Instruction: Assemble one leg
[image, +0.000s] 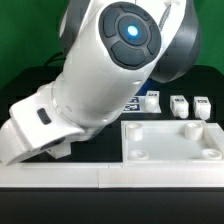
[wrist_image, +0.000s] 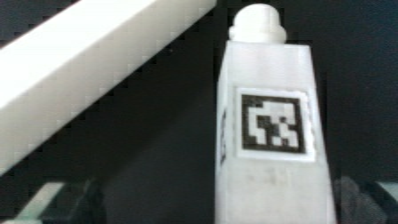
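Observation:
In the wrist view a white table leg (wrist_image: 267, 120) with a black-and-white marker tag and a rounded peg at its far end lies lengthwise between my fingers. My gripper (wrist_image: 217, 205) is open around it. One dark finger (wrist_image: 361, 200) sits right beside the leg, and the other finger (wrist_image: 71, 200) stands well apart from it. In the exterior view one end of this leg shows below my hand. The square white tabletop (image: 170, 150) with corner holes lies at the exterior view's right.
Three more white legs (image: 181, 105) stand in a row behind the tabletop. A long white rail (image: 110, 178) runs along the front. In the wrist view a white bar (wrist_image: 89, 70) crosses diagonally beside the leg. The surface is black.

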